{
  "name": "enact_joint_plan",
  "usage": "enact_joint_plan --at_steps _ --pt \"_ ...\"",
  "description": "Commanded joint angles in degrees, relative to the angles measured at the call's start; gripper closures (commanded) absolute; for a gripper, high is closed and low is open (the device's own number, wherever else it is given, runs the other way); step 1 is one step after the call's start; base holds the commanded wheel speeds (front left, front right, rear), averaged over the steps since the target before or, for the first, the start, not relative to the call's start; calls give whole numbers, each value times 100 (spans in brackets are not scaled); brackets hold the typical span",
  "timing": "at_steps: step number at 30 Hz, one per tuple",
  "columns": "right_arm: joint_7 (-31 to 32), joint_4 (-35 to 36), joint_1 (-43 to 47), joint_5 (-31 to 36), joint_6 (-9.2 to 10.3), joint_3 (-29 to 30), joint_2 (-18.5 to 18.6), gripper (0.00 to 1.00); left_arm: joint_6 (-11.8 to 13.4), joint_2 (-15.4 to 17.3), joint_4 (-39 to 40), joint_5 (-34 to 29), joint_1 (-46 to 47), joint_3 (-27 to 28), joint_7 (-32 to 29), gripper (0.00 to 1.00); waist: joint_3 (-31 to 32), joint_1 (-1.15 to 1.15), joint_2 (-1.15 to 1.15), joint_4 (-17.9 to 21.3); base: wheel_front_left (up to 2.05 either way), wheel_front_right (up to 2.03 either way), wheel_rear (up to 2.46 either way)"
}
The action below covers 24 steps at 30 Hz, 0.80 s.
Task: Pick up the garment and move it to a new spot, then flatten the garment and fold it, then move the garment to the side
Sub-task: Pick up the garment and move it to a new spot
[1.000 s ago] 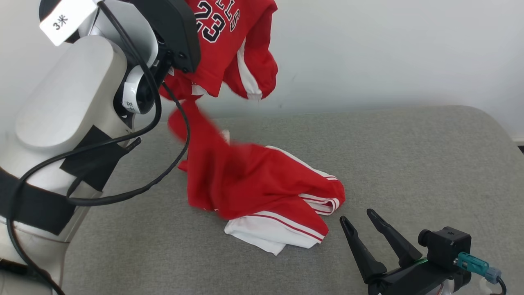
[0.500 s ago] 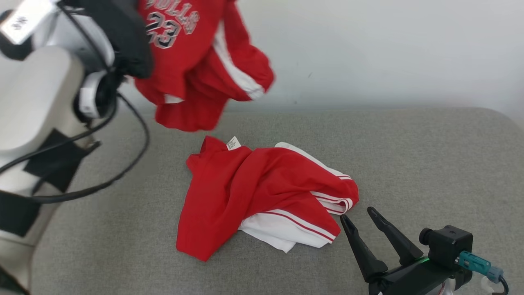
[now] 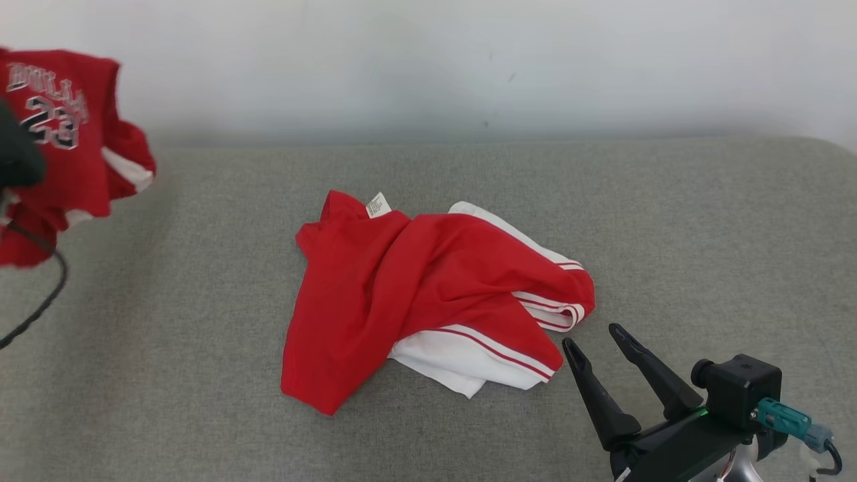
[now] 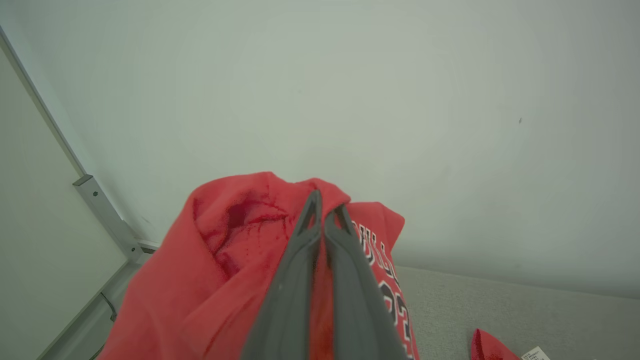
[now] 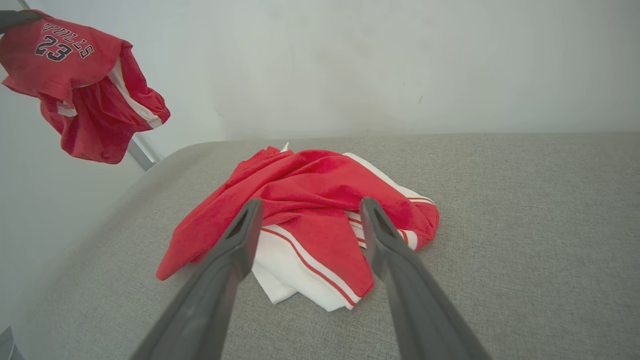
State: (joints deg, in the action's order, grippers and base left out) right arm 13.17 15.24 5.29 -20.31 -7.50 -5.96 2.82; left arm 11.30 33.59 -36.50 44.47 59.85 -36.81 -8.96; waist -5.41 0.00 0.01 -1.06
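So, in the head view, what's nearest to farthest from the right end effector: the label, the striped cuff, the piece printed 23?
1. The striped cuff, just ahead of the right end effector.
2. The label, on the garment's far side.
3. The piece printed 23, hanging at far left.

The hanging red garment (image 5: 95,120) reads "BULLS" above "23" (dark outlined print).

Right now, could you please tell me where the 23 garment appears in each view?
Head view: 23 garment at the far left, hanging.
Left wrist view: 23 garment lower centre, pinched in the left gripper.
Right wrist view: 23 garment upper left corner.
Shared landmark: the lying garment on the cushion.
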Motion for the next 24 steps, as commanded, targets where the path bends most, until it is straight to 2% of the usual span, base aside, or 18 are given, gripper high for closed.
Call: enact_joint_plan --at_steps 1,11,17,18,19,24 --pt "61 93 -26 87 2 -6 14 0 52 160 -31 112 -251 125 142 100 -160 0 -1 -12 0 0 0" --pt "406 499 26 367 2 -62 14 0 335 626 -237 486 -1216 574 656 100 -579 0 -1 52 0 0 0" --pt "532 672 80 443 2 -78 13 0 506 648 -483 808 -1833 760 621 100 -727 0 -1 74 0 0 0" --pt "543 683 81 450 2 -87 12 0 519 611 -482 840 -1883 760 599 74 -745 0 -1 63 0 0 0" --pt "552 692 73 451 2 -85 13 0 531 577 -473 883 -1930 767 579 1 -759 0 -1 51 0 0 0" --pt "569 671 1 433 2 -130 13 0 659 500 -435 813 -1926 673 464 0 -754 0 -1 -49 0 0 0"
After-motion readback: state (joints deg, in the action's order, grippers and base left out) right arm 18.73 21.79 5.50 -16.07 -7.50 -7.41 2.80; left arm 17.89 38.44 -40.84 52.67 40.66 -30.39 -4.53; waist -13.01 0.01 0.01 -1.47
